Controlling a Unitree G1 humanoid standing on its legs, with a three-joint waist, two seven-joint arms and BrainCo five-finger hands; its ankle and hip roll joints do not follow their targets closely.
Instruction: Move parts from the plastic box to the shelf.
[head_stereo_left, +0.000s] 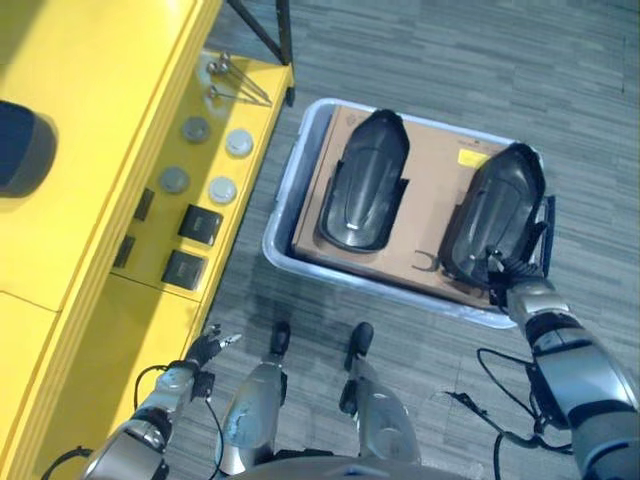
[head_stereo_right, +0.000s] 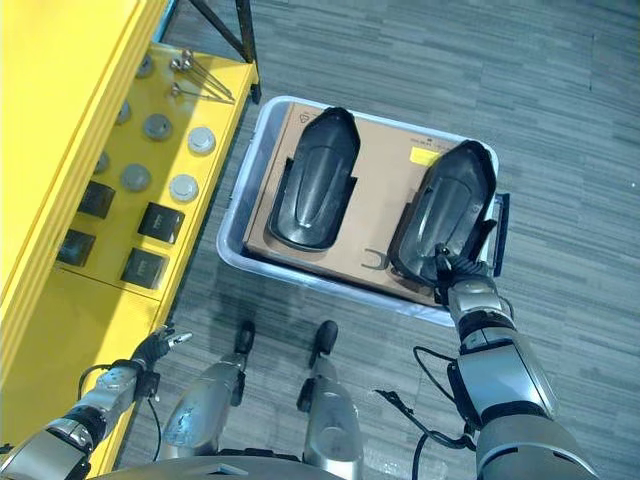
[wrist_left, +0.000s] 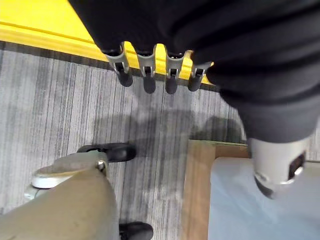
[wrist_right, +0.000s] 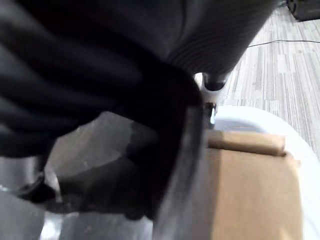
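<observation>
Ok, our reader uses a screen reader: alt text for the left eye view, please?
The robot's right hand is down on the near end of one of two black parts lying on cardboard in a plastic box beside a yellow shelf; its left hand hangs idle.

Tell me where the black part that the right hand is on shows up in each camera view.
Left eye view: black part at the box's right end, on the cardboard, right hand at its near end.
Right eye view: same part, right of centre.
Left wrist view: not in it.
Right wrist view: a dark glossy shape close up, likely this part.
Shared landmark: the plastic box.
</observation>
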